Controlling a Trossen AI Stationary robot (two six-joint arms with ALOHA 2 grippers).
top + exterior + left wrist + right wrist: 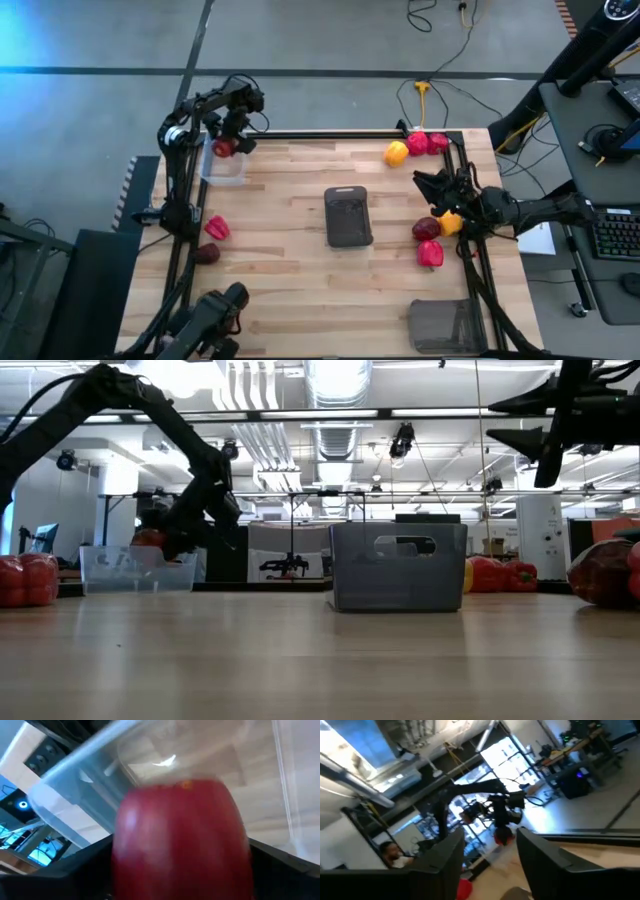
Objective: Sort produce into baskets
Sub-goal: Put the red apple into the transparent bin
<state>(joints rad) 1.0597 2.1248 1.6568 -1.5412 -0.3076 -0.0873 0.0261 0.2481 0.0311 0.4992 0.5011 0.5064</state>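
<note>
My left gripper is at the table's far left corner, letting go of a red fruit over the clear plastic bin. Whether the fruit is an apple or a pepper, I cannot tell. In the low view the fruit sits about level with the bin's rim. My right gripper is open and empty, raised above the table at the right side, and it also shows in the low view. A yellow pepper, a dark red apple and a red pepper lie on the table near it. My left gripper is letting the red fruit go from between its two fingers, which come slanting down from above. The fruit is lifted clear over the open bin. The fruit itself hides the pads.
A dark plastic basket stands mid-table and another at the near right corner. A yellow pepper and two red peppers lie at the far right. A red pepper and an apple lie at the left edge.
</note>
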